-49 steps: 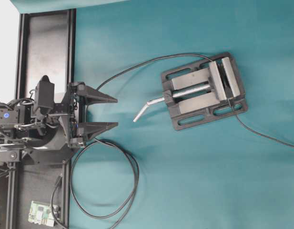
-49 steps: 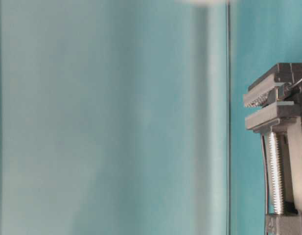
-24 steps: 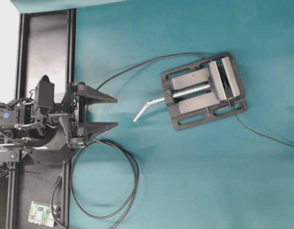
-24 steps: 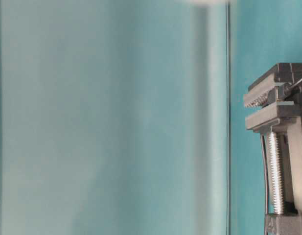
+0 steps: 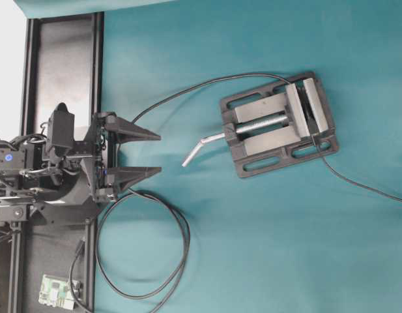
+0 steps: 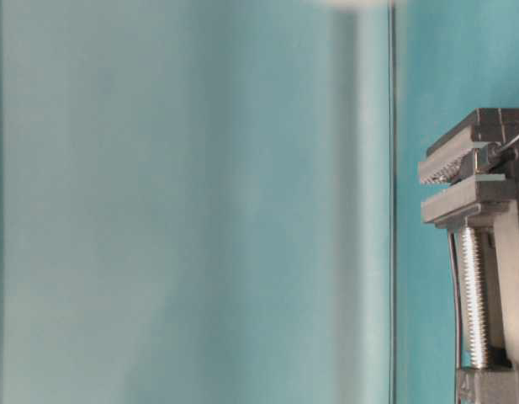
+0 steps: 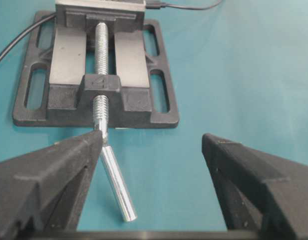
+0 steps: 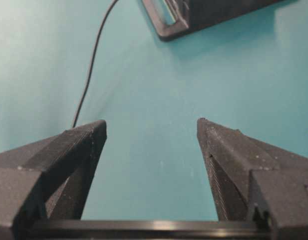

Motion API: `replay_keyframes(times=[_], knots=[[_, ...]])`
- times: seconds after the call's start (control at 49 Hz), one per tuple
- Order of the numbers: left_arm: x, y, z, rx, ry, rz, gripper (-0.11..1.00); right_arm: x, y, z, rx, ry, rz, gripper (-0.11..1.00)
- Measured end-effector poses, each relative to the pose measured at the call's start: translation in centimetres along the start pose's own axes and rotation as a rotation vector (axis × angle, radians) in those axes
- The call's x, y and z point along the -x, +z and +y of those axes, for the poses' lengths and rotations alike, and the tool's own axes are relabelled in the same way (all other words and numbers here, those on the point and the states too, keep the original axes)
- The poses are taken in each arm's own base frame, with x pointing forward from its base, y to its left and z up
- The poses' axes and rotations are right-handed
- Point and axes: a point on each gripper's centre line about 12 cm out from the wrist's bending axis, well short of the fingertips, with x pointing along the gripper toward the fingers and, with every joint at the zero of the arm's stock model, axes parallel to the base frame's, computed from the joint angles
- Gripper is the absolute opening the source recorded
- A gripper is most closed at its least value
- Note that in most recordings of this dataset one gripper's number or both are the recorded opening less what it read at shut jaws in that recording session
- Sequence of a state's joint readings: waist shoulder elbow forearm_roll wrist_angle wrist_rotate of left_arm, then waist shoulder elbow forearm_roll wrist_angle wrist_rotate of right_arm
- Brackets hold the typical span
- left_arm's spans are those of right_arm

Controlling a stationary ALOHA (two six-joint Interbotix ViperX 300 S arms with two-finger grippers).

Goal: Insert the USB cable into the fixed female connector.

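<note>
The USB cable (image 5: 363, 186) runs fairly straight from the right edge to the jaw end of the vise. It also shows in the right wrist view (image 8: 91, 65). In the left wrist view a small dark plug (image 7: 154, 5) lies at the jaw's side. The long-arcing black cable (image 5: 201, 83) reaches the vise's far side. The female connector at its end is too small to make out; I cannot tell whether plug and connector are joined. My left gripper (image 5: 159, 154) is open and empty, well left of the vise (image 7: 151, 139). My right gripper (image 8: 151, 124) is open and empty over bare cloth.
The black vise (image 5: 279, 124) with grey jaws stands right of centre, and its bent silver handle (image 5: 197, 151) points toward my left gripper. A thicker black cable loop (image 5: 178, 248) lies at the lower left. A green circuit board (image 5: 56, 290) sits on the black rail (image 5: 60, 59).
</note>
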State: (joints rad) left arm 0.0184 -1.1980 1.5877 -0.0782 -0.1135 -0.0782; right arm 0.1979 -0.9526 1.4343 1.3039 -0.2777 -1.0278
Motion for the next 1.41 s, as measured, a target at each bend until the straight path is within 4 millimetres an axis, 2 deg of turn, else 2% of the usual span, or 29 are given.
replay_keyframes(times=[0.306, 0.531, 0.673, 1.408], knots=[[0.0, 0.0, 0.0, -0.002, 0.0, 0.0, 0.96, 0.0, -0.5, 0.3, 0.002, 0.031, 0.026, 0.78], [0.0, -0.1, 0.0, -0.002, 0.0, 0.002, 0.96, 0.3, -2.7, 0.7, -0.004, 0.095, 0.113, 0.78], [0.0, 0.0, 0.0, -0.002, 0.0, 0.0, 0.96, 0.4, -3.2, 1.2, -0.012, 0.141, 0.147, 0.78], [0.0, 0.0, 0.0, 0.0, -0.001, 0.0, 0.96, 0.5, -3.5, 1.5, -0.014, 0.169, 0.166, 0.78]])
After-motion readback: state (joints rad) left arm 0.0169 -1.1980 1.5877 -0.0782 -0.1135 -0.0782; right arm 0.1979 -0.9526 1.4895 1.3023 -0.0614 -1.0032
